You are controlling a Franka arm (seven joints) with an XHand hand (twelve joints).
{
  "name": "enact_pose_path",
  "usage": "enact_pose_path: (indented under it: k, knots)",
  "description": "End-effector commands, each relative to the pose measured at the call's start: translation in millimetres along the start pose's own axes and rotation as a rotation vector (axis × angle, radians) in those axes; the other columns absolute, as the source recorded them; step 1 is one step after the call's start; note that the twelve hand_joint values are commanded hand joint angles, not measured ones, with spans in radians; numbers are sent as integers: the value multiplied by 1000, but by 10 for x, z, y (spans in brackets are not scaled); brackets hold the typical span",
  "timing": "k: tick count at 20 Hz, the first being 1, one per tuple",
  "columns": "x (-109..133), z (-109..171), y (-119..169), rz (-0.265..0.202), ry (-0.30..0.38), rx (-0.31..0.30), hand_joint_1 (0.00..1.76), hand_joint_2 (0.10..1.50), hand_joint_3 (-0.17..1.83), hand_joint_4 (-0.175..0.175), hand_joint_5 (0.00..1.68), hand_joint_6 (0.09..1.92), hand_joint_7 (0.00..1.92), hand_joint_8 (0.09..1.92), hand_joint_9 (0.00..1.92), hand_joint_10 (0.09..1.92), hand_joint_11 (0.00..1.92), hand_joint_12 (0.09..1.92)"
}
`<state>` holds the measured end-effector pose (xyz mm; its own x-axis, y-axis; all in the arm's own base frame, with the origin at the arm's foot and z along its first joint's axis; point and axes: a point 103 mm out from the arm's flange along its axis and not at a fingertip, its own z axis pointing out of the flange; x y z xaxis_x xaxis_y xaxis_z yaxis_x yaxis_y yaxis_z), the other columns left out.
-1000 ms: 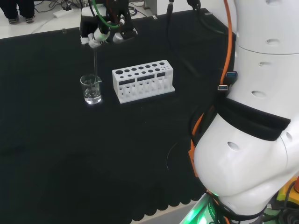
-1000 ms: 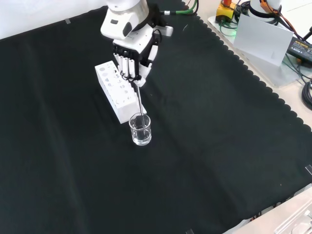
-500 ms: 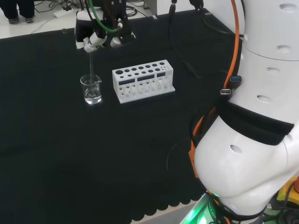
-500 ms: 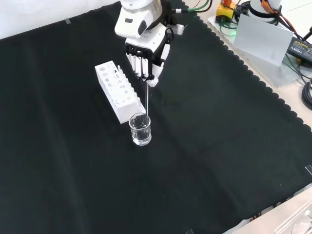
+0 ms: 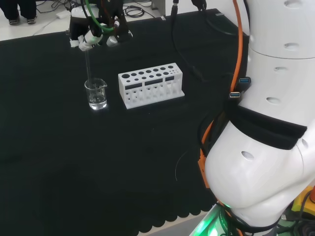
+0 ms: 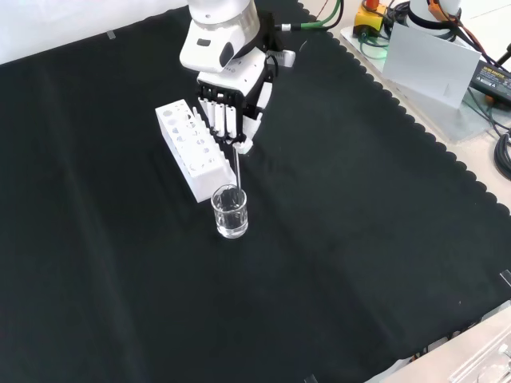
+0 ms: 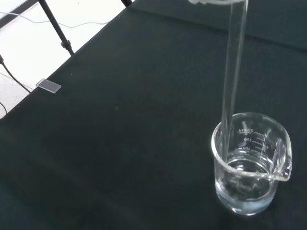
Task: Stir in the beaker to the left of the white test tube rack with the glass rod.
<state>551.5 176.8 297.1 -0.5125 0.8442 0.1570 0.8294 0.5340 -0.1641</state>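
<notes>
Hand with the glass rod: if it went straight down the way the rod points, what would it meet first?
Likely the beaker: the glass rod held by the hand already dips just inside its rim.

My hand (image 6: 233,88) pinches a clear glass rod (image 7: 234,72) upright, its lower end at the rim of the small clear beaker (image 5: 96,94), which holds a little clear liquid and stands just left of the white test tube rack (image 5: 150,85) in the head view.

One beaker (image 5: 96,94) (clear glass), one glass rod (image 5: 88,65), one white test tube rack (image 5: 150,85), one hand (image 6: 231,100)
</notes>
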Motion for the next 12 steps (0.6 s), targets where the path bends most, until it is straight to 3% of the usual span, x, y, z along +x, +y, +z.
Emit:
enact_pose_path:
  k: [1, 6, 12]
  knots:
    - [-245, -93, 81, 19, 23, 7, 1400, 1074, 0, -175, 1090, 449, 950, 1074, 1103, 1162, 1513, 630]
    - [-461, -140, -56, 57, 2, -10, 1400, 1075, 0, -175, 1088, 451, 947, 1079, 1102, 1163, 1514, 631]
    - [-432, -172, -179, 77, -8, -17, 1400, 1076, 0, -175, 1084, 459, 944, 1084, 1101, 1164, 1515, 632]
